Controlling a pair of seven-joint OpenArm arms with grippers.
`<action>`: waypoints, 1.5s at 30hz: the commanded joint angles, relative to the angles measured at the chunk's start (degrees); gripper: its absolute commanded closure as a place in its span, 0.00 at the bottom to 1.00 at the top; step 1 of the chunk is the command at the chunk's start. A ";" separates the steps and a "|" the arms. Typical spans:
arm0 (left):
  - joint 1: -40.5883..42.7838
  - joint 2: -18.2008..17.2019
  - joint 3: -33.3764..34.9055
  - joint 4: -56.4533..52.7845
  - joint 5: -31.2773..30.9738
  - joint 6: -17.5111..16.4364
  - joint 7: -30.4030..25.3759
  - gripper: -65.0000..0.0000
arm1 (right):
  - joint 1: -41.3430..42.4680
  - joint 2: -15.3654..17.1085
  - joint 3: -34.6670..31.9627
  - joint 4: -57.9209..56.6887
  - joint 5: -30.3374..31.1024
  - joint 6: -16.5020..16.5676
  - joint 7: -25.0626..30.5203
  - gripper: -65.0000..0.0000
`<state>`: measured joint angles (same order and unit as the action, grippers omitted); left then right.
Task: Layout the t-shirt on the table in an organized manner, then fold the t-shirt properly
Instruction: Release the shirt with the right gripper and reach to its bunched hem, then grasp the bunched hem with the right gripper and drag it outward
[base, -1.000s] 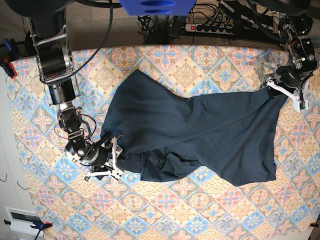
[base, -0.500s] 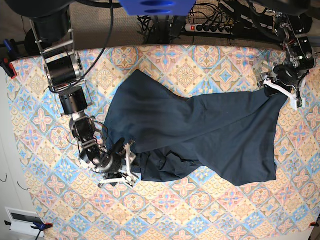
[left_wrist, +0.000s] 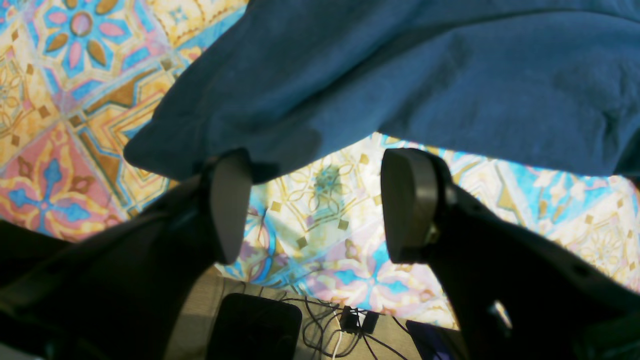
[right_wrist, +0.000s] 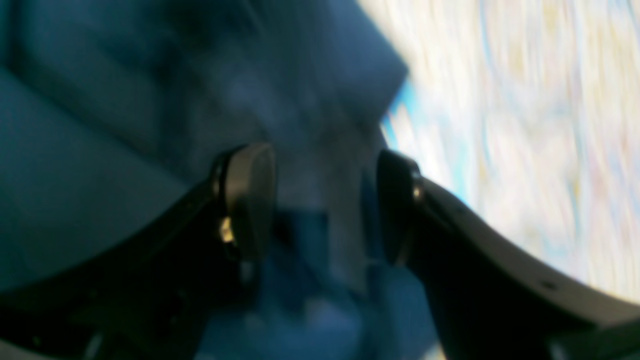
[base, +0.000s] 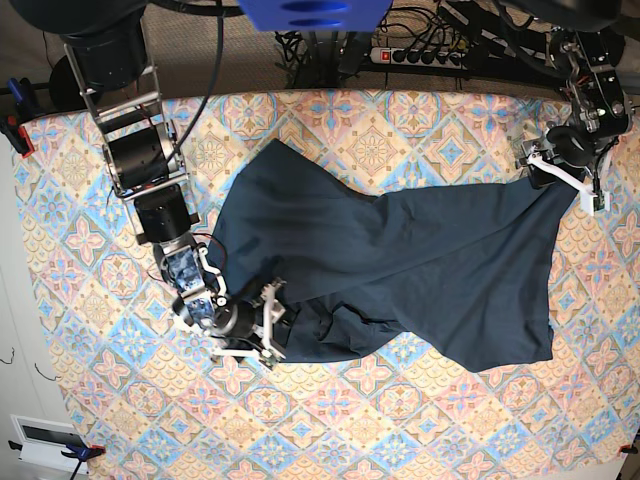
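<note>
Patterned cloth covers your desk (base: 90, 400), with the navy t-shirt (base: 420, 270) crumpled across its middle. Both left fingers (left_wrist: 230, 205) and right fingers (right_wrist: 250, 200) stand partly open, holding nothing. You're at the spreading step; next, pinch an edge at lower left.

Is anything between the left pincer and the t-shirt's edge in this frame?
Nothing visible is. In the left wrist view the left pincer stands open over bare patterned table, with the navy t-shirt edge just beyond its fingertips; one finger looks to meet the hem, but contact is unclear.
</note>
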<state>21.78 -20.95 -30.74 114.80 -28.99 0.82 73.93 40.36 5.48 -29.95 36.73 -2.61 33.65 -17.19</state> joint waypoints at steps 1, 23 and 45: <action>-0.11 -0.90 -0.42 0.84 -0.15 0.10 -1.01 0.39 | 2.23 -0.51 0.20 0.76 0.81 0.07 1.67 0.52; -0.11 -0.90 -0.42 0.84 -0.15 0.10 -1.01 0.39 | 2.23 -0.16 9.69 0.68 0.72 -0.02 3.52 0.52; -0.02 -0.90 -0.42 0.93 -0.15 0.10 -1.01 0.39 | 3.03 0.63 11.63 -12.69 0.63 -0.02 12.22 0.51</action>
<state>21.91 -20.97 -30.74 114.80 -28.95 0.80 73.93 40.29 6.02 -18.44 22.81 -3.05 33.61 -7.18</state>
